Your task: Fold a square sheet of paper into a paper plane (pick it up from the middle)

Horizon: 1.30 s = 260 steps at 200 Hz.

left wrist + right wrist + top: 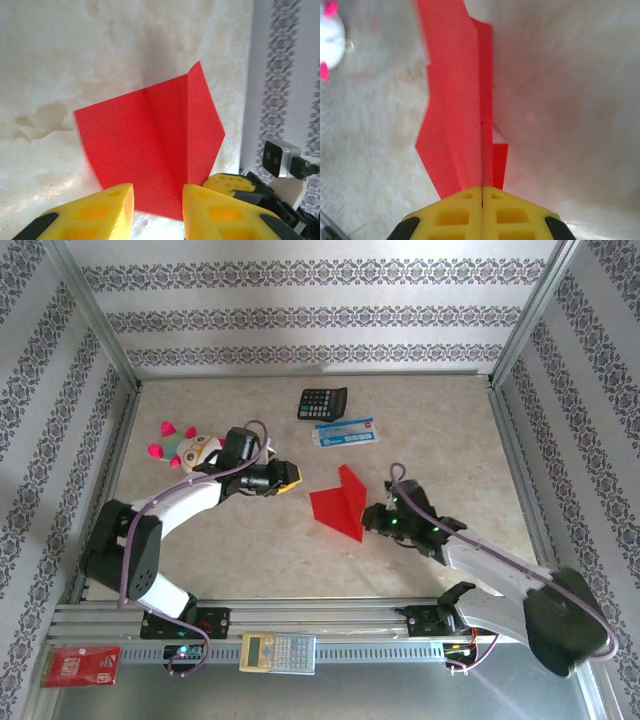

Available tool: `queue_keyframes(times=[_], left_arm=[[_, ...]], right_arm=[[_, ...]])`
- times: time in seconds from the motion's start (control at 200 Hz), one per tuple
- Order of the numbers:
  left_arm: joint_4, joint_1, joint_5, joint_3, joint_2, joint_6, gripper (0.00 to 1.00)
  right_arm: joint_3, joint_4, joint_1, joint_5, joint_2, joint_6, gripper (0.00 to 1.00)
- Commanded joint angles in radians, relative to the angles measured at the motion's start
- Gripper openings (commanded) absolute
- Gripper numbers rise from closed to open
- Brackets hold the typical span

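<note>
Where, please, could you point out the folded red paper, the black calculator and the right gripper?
folded red paper (335,508), top external view, on its broad flat panel.
black calculator (322,402), top external view, middle of its keypad.
right gripper (481,189), right wrist view, where its shut fingertips meet on the paper.

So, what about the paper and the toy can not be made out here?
Right wrist view: paper runs off the top edge; its near end is hidden in the shut right gripper.
Left wrist view: its left edge is blurred; its lower right is behind the left gripper.
Top view: toy is partly behind the left arm.
</note>
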Motion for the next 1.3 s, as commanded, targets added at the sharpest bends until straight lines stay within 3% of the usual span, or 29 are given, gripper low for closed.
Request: queue_keyframes(times=[0.0,0.145,0.27,0.35,0.595,0.734,0.854,1.014,1.169,1.294], left_arm=[[-0.087,0.034,0.012,0.019,-0.072,-0.012,0.32],[-0.133,0.081,-0.022,-0.012,-0.126,-0.002,0.32],[-0.156,0.125,-0.049,-0.049,-0.139,0.017,0.32],[-0.166,0.155,-0.052,-0.068,-0.139,0.032,0.32],[-0.209,0.217,-0.079,-0.100,-0.150,0.078,0.32],[-0.218,0.226,-0.094,-0.112,-0.156,0.095,0.32],[-0.230,0.230,-0.090,-0.125,-0.160,0.103,0.32],[-0.233,0.231,-0.072,-0.158,-0.182,0.084,0.32],[-0.181,0.220,-0.023,-0.222,-0.230,0.012,0.32],[-0.097,0.099,-0.034,-0.278,-0.275,-0.079,0.25]], right_arm=[[0.180,-0.371,-0.073,0.152,-0.110,-0.229,0.00],[0.367,-0.590,-0.023,0.354,-0.080,-0.388,0.00],[0.432,-0.664,0.192,0.610,0.064,-0.386,0.00],[0.458,-0.694,0.312,0.705,0.209,-0.322,0.00],[0.574,-0.686,0.549,0.684,0.617,-0.097,0.00],[0.677,-0.680,0.630,0.658,0.783,-0.044,0.00],[0.735,-0.660,0.649,0.627,0.857,-0.034,0.10],[0.726,-0.615,0.636,0.574,0.791,-0.052,0.21],[0.546,-0.407,0.584,0.366,0.539,-0.057,0.24],[0.325,-0.209,0.467,0.180,0.308,-0.033,0.23]])
